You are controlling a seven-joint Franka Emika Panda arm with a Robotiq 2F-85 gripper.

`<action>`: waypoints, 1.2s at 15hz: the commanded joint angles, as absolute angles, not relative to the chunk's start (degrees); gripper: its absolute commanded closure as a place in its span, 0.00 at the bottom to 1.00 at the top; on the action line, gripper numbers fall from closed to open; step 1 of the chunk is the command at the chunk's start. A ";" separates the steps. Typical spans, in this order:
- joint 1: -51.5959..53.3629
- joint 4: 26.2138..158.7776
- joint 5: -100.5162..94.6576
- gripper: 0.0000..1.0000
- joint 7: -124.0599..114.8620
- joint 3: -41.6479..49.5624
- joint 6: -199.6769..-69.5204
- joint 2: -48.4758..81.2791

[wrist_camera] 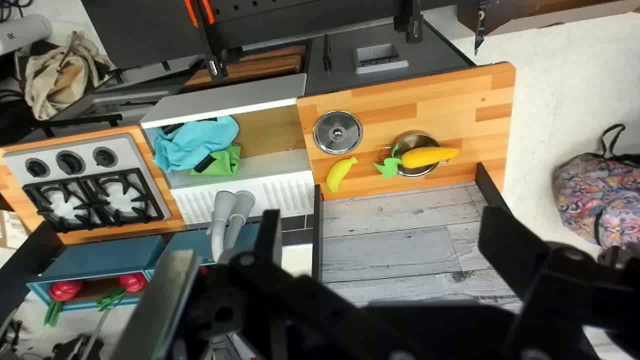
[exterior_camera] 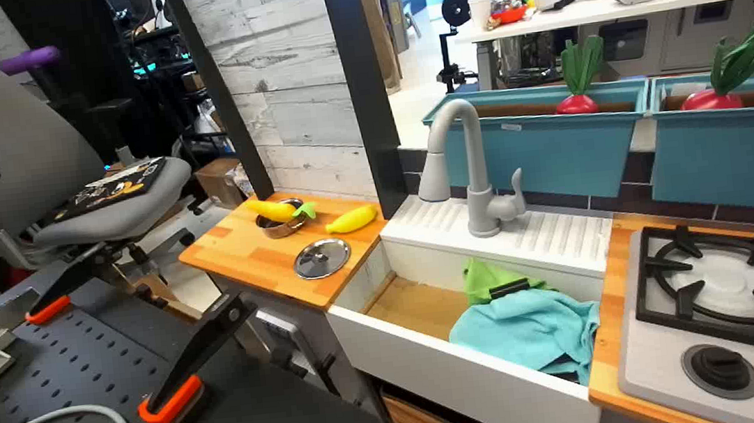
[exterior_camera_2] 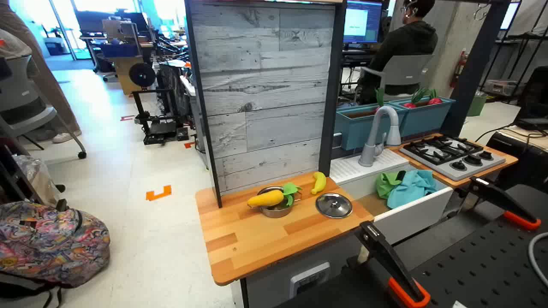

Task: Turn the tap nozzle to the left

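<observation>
Plank wall point(wrist_camera: 395, 257) lies beyond gripper point(wrist_camera: 384, 222) in wrist view; jaws wide apart, nothing held.
Tap nozzle point(exterior_camera: 474, 152) apart from gripper, upright on white ribbed ledge point(exterior_camera: 425, 215) at back of sink point(exterior_camera: 465, 384); spout head point(exterior_camera: 433, 179) hangs down, left of base point(exterior_camera: 483, 218) in an exterior view. Sink holds blue cloth point(exterior_camera: 522, 329) and green cloth point(exterior_camera: 483, 277). Wooden counter point(exterior_camera: 234, 249) on one side: yellow vegetable point(exterior_camera: 272, 211) across metal pot point(exterior_camera: 279, 230), banana point(exterior_camera: 352, 220), lid point(exterior_camera: 322, 258). Stove point(exterior_camera: 655, 354) on sink's opposite side.

Gripper point(wrist_camera: 385, 232) spread wide – grey tap nozzle point(wrist_camera: 243, 204) at the ribbed drainboard point(wrist_camera: 290, 193), banana point(wrist_camera: 340, 173) near the metal lid point(wrist_camera: 338, 132)
</observation>
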State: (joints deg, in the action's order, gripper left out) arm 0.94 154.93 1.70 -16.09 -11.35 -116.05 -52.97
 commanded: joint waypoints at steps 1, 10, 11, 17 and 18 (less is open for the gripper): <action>1.14 154.77 1.49 0.00 -16.23 -11.14 -115.88 -52.90; -1.94 154.80 0.25 0.00 -15.55 -8.93 -122.75 -48.63; -2.86 154.63 0.04 0.00 -15.19 -8.06 -125.40 -46.59; -6.88 150.12 0.01 0.00 -10.99 -1.20 -138.64 -28.71; -7.10 148.58 0.29 0.00 -9.78 0.26 -140.10 -25.34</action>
State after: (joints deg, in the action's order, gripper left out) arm -6.19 154.01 0.17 -12.83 -3.24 -136.34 -35.65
